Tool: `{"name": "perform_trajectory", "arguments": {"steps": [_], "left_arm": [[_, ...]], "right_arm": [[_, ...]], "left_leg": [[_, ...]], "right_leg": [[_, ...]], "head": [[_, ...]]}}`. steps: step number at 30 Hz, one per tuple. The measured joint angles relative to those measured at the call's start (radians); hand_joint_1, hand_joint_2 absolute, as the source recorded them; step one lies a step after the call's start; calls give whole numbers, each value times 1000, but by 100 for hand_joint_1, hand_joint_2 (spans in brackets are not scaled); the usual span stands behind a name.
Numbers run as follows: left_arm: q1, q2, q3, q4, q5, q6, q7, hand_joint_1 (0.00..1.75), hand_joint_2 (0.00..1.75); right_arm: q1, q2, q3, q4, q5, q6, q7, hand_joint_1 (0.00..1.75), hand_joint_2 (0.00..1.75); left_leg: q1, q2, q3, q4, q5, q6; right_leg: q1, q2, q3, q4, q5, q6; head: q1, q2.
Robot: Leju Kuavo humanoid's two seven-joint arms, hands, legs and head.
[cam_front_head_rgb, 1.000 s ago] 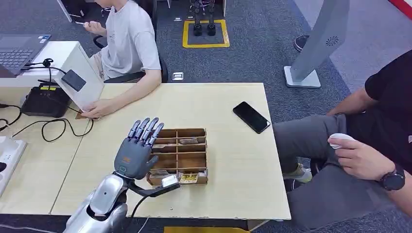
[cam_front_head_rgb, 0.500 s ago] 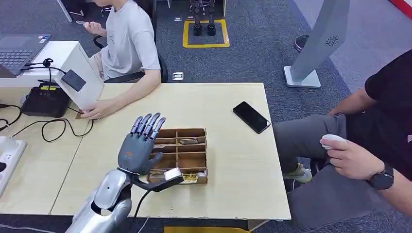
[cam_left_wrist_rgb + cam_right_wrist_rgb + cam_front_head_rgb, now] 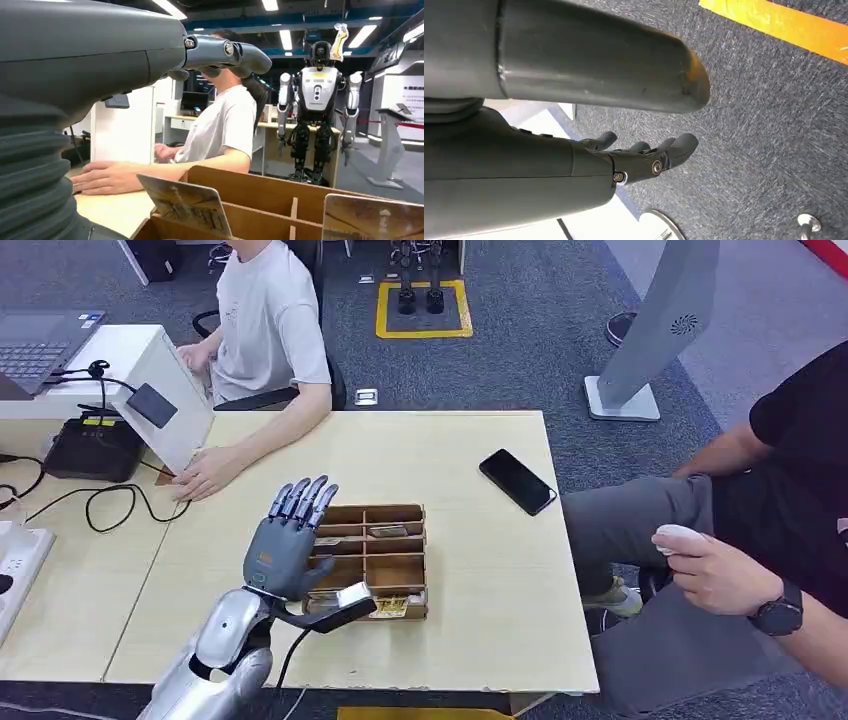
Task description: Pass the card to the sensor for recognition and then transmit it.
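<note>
- Wooden table (image 3: pixel 470 570) carries a compartment box (image 3: pixel 375 558); cards (image 3: pixel 186 204) stand inside.
- My left hand (image 3: pixel 285 545) hovers beside the box, fingers spread, holding nothing.
- Right hand (image 3: pixel 644 155) hangs over carpet, fingers loosely extended, empty.
- Person's hand (image 3: pixel 208 472) rests near the sensor (image 3: pixel 152 405).

No text, label or number can be read. The card (image 3: pixel 186 201) standing in the wooden box (image 3: pixel 260 196) carries a dark printed mark (too blurred to make out), and the card beside it (image 3: pixel 372 217) likewise.
</note>
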Motion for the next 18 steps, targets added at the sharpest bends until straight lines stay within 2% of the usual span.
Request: {"name": "perform_trajectory", "arguments": {"steps": [8,9,10,14,18], "left_arm": [[0,0,3,16,3,0,0,0,175],[1,0,4,19,4,-2,0,145,175],[0,0,5,23,5,-3,0,175,175],[0,0,10,36,8,-46,2,175,175],[0,0,17,48,15,-52,6,175,175]], "right_arm": [[0,0,0,0,3,3,0,0,0],[0,0,0,0,3,3,0,0,0],[0,0,0,0,4,3,1,0,0],[0,0,0,0,9,4,3,0,0],[-1,0,0,0,11,4,4,0,0]], "left_leg": [[0,0,0,0,0,0],[0,0,0,0,0,0],[0,0,0,0,0,0],[0,0,0,0,0,0],[0,0,0,0,0,0]], "right_leg": [[0,0,0,0,0,0],[0,0,0,0,0,0],[0,0,0,0,0,0],[0,0,0,0,0,0],[0,0,0,0,0,0]], "head": [[0,0],[0,0],[0,0],[0,0],[0,0]]}}
